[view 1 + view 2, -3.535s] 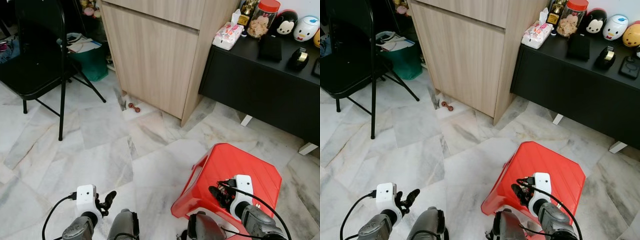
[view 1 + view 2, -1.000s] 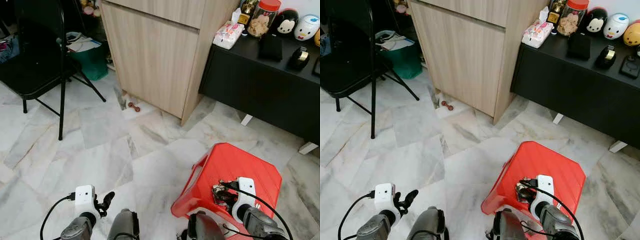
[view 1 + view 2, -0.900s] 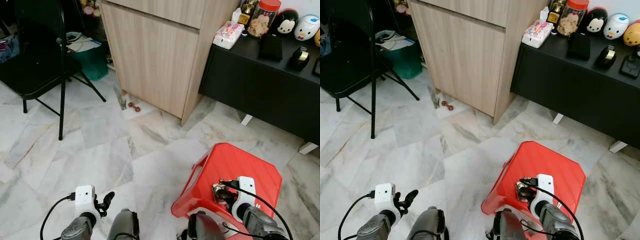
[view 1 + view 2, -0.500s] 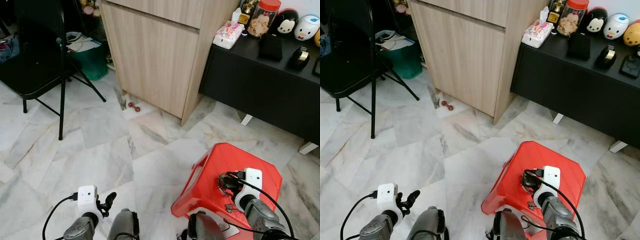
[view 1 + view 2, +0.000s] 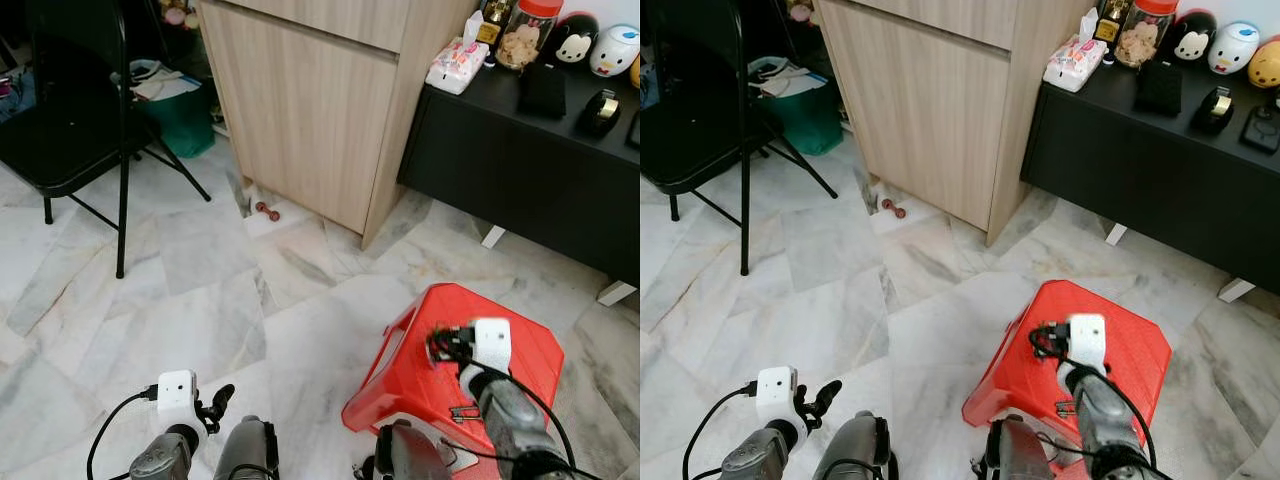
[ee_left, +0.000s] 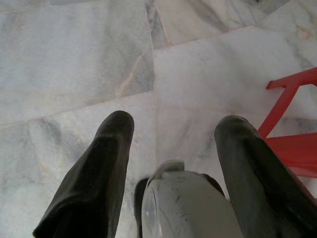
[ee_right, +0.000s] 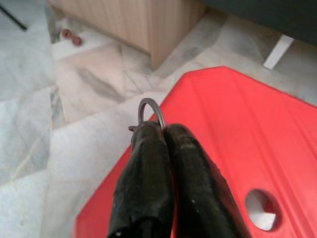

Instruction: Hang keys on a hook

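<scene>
On my far left stands a black chair (image 5: 70,120) on the marble floor (image 5: 190,300). My left gripper (image 6: 171,148) hangs idle low over that floor, jaws spread wide with nothing between them. Further right is the wooden cabinet (image 5: 320,110), then the black tabletop (image 5: 540,110) with its jars and figures. I see no hook anywhere, so I judge finding one comes before any hanging.

Right of centre is the red stool (image 5: 520,350). My right gripper (image 7: 163,131) is raised above it, forearm bent up, jaws pinched together on the keys (image 7: 151,111): the ring pokes out past the fingertips, its plane roughly in line with the fingers, while the rest of the bunch is hidden. A small dark thing (image 5: 462,411) lies on the stool below; I cannot tell what it is.
</scene>
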